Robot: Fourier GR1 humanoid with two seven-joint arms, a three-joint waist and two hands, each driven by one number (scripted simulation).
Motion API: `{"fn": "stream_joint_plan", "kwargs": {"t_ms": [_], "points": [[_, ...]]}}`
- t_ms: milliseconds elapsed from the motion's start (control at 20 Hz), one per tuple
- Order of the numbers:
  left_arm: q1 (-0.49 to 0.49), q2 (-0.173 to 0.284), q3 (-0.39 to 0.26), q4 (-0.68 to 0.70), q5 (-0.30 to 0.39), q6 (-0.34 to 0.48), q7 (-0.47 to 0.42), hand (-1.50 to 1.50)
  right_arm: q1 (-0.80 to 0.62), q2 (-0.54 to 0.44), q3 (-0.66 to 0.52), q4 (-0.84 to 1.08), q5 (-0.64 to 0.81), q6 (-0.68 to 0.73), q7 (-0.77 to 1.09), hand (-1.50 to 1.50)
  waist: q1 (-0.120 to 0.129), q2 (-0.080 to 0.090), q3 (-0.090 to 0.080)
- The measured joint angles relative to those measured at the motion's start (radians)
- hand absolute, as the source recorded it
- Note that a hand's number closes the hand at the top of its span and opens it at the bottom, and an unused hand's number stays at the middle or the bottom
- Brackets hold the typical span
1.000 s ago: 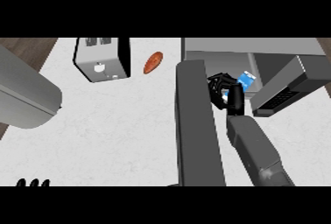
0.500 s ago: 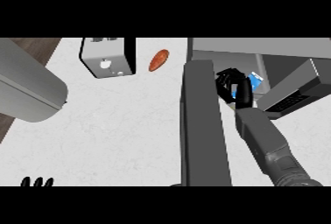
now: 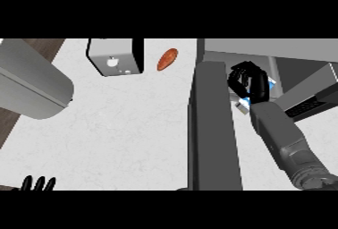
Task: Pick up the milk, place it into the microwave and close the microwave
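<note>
Two hands in view, only one working. Right hand (image 3: 249,82) is up by the microwave (image 3: 300,67), fingers curled above the milk (image 3: 242,103), no longer holding it; some blue and white carton shows below the hand and to its right, the rest hidden by it. Carton looks lifted off the worktop (image 3: 125,125) and let go at the mouth of the oven, though whether it has crossed the threshold I cannot tell.

Microwave door (image 3: 213,129) stands swung wide, seen edge-on as a long dark slab running down the view just left of the right forearm. Judgement: it is open that far so the arm can pass alongside it to the cavity; the arm runs close beside it, so a sideways drift could knock it.

Left hand (image 3: 38,183) rests at the lower left edge, fingers straight and up, holding nothing, well apart from the action.

Toaster (image 3: 117,56) and an orange-brown food item (image 3: 167,58) sit at the back of the worktop, clear of the arm's path. Large grey cylinder (image 3: 30,82) at left, uninvolved.

Placement appears near; door closing not yet done.
</note>
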Motion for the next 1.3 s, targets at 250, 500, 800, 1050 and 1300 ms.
{"fn": "stream_joint_plan", "kwargs": {"t_ms": [250, 500, 800, 1050, 1300], "points": [[-0.009, -0.005, -0.002, 0.012, -0.003, 0.002, 0.0, -1.5, -0.034, -0.006, -0.037, -0.007, -0.025, -0.008, -0.017, 1.5, 0.01, 0.005, 0.001], [-0.009, 0.001, 0.004, 0.022, -0.003, -0.006, -0.004, -1.5, -0.053, -0.019, -0.059, -0.012, -0.03, -0.053, -0.043, 1.5, 0.023, 0.009, 0.001], [-0.031, 0.011, 0.011, 0.037, 0.007, -0.018, 0.004, -1.5, -0.076, -0.026, -0.07, -0.004, -0.014, -0.188, -0.037, 1.5, 0.034, 0.017, 0.0], [-0.045, 0.012, 0.012, 0.052, 0.005, -0.02, 0.008, -1.5, -0.09, -0.033, -0.08, 0.0, -0.007, -0.242, -0.035, 1.5, 0.038, 0.02, 0.001], [-0.068, 0.014, 0.016, 0.054, 0.001, -0.019, 0.006, -1.5, -0.029, -0.087, -0.045, 0.099, 0.049, -0.392, 0.106, -1.5, 0.045, 0.042, -0.009]]}}
